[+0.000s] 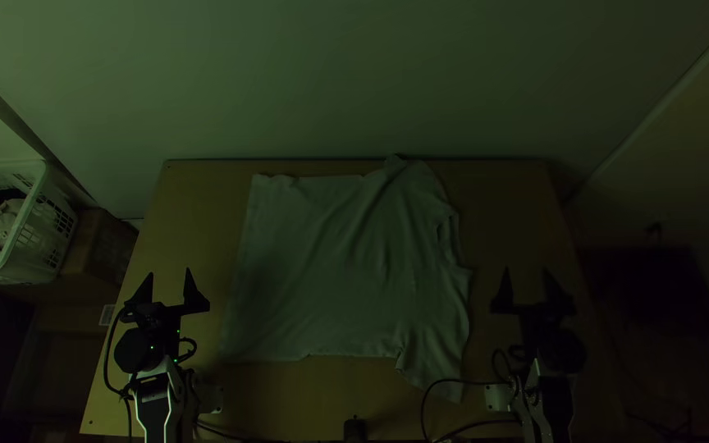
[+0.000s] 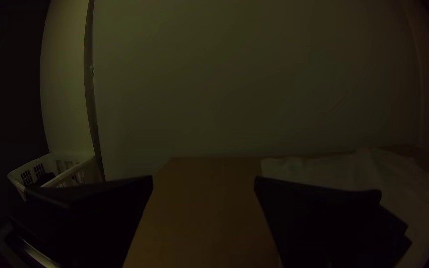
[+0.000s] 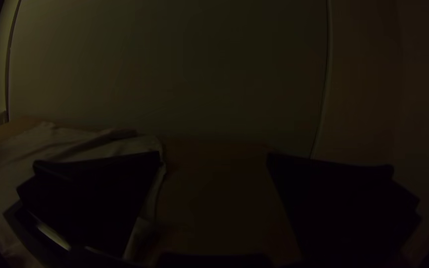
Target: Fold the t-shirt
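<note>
The pale t-shirt (image 1: 338, 271) lies spread on the table in the top view, its hem toward the left and its collar and sleeves toward the right, with soft wrinkles. My left gripper (image 1: 171, 275) stands open left of the hem, nothing between its fingers. Right of the shirt, my right gripper (image 1: 527, 275) is open and holds nothing. In the left wrist view, the shirt (image 2: 323, 171) is beyond one finger of the left gripper (image 2: 203, 179). In the right wrist view, the shirt (image 3: 6, 173) lies partly behind a finger of the right gripper (image 3: 213, 155).
The wooden table (image 1: 190, 213) has bare strips around the shirt. A white basket (image 1: 22, 238) with cloth in it stands off the table's left side, near a cardboard box (image 1: 100, 246). Black cables hang by both arms; one loops beside the lower sleeve. A wall rises behind the table.
</note>
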Controlling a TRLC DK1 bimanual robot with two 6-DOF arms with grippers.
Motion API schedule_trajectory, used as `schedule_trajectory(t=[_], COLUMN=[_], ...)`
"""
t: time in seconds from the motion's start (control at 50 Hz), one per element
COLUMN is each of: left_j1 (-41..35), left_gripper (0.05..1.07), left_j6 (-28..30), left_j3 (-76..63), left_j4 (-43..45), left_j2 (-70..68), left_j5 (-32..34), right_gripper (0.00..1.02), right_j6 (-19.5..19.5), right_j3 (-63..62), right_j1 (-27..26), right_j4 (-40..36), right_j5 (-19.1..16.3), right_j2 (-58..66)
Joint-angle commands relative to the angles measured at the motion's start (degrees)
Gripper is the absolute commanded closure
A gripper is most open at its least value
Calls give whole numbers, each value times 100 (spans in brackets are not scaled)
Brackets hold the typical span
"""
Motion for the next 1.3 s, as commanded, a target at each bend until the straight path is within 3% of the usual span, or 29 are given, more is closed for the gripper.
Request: schedule_trajectory(t=[0.0,0.84,0.96,1.28], left_j1=[-34,-34,-114,-52], left_gripper=[9,9,9,9], left_j6=[92,92,-418,-444], left_j3=[-232,-232,-241,-215], left_j4=[-61,-61,-61,-131], left_j2=[-32,-32,-32,-40], left_j5=[-26,-26,-26,-132], right_gripper=[4,4,4,4], right_j6=[73,73,73,196], right_j3=[-88,-88,-88,-88], right_j1=[-23,-23,-23,56], right_j4=[-87,-87,-87,-95], right_j5=[33,33,33,33], right_j2=[-10,-10,-10,-10])
